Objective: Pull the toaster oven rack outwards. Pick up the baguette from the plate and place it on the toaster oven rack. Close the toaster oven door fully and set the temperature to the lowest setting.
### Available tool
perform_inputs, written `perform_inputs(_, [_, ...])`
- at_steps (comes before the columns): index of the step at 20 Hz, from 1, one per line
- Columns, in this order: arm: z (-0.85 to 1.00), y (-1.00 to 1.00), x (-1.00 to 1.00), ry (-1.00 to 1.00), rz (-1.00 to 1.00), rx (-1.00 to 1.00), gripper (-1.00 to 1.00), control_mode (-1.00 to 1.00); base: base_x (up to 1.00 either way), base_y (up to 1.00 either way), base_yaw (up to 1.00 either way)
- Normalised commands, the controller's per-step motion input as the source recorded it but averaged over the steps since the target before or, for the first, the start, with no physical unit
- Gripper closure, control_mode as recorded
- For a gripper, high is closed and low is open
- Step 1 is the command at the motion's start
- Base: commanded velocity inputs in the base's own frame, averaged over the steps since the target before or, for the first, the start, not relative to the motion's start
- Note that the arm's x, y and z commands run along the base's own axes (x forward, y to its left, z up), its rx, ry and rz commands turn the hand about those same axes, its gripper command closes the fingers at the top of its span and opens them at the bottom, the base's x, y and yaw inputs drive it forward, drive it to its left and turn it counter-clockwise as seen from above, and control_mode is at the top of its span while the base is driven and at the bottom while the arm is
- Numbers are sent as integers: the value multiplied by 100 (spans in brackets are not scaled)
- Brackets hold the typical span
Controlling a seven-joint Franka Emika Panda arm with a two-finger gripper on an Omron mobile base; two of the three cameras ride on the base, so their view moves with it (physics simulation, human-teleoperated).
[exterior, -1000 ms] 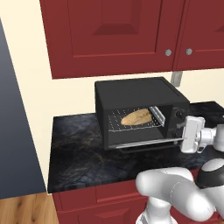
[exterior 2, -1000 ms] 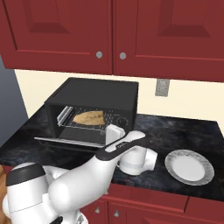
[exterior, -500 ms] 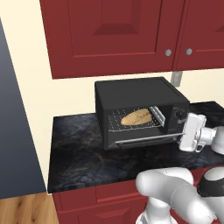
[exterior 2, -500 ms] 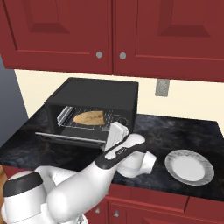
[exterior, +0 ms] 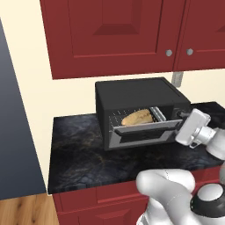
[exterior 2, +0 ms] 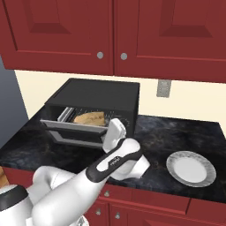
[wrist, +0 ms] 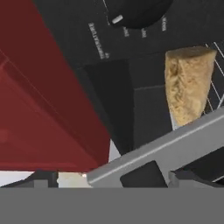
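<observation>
Toaster oven (exterior: 132,94) on counter (exterior: 79,149), door (exterior: 145,130) half raised; baguette (exterior: 137,117) on rack (exterior: 118,117). Gripper (exterior: 183,117), released, at the door's 3 o'clock edge.

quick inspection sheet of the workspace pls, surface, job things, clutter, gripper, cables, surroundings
surface: dark marbled countertop, bare in front of the oven
toaster oven: black, against the wall
toaster oven door: partly raised, not shut
toaster oven rack: inside the cavity, its wires show above the door edge
baguette: lying on the rack inside the oven
plate: bare, to the oven's right
clutter: nothing seen
gripper: open, holding nothing, at the right end of the door; a round knob shows ahead of it in the hand view
cables: nothing seen
surroundings: red wall cabinets above, wall outlet, red base cabinets below
</observation>
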Motion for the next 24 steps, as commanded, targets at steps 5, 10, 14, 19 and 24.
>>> perform_inputs(5, [49, 20, -2, -25, -24, 0, -100, -100, 0, 0, 0])
perform_inputs(10, [29, 8, -2, -14, -20, 0, -100, -100, 0, 0, 0])
perform_inputs(14, [5, 5, 15, -2, -21, -1, -100, -100, 0, 0, 0])
perform_inputs(19, [0, 16, 24, 25, -14, -7, -100, -100, 0, 0, 0])
perform_inputs(24, [0, 0, 28, 33, -9, -6, -100, -100, 0, 0, 0])
